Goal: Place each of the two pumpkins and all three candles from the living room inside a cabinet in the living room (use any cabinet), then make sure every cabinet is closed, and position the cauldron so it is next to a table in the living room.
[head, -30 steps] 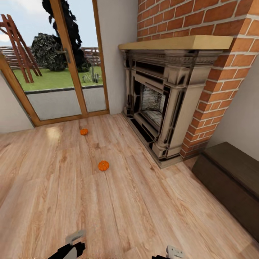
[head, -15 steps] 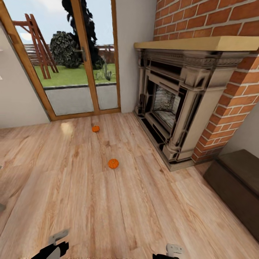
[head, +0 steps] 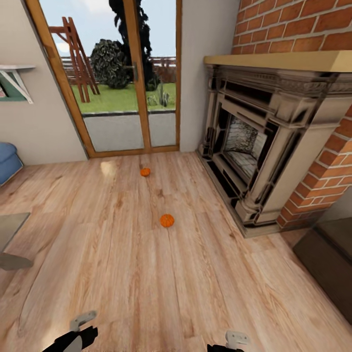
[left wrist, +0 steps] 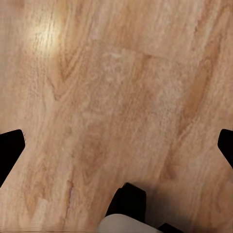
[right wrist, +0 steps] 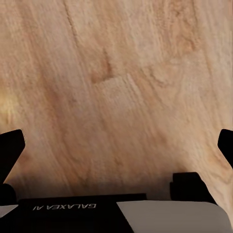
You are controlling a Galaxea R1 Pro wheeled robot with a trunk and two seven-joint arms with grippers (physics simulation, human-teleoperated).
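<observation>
Both end effectors hang spread wide and empty over the wood floor (head: pixel 146 274): left end effector (left wrist: pixel 116 145), right end effector (right wrist: pixel 116 145). The view has swung left, centring the near pumpkin (head: pixel 167 220), then the far pumpkin (head: pixel 145 172); the cabinet (head: pixel 325 259) slides toward the right edge, likely lining up a pumpkin pickup.

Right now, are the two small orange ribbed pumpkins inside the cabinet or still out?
Out. Both pumpkins lie on the bare wooden floor: the nearer pumpkin, the farther pumpkin by the glass door.
</observation>
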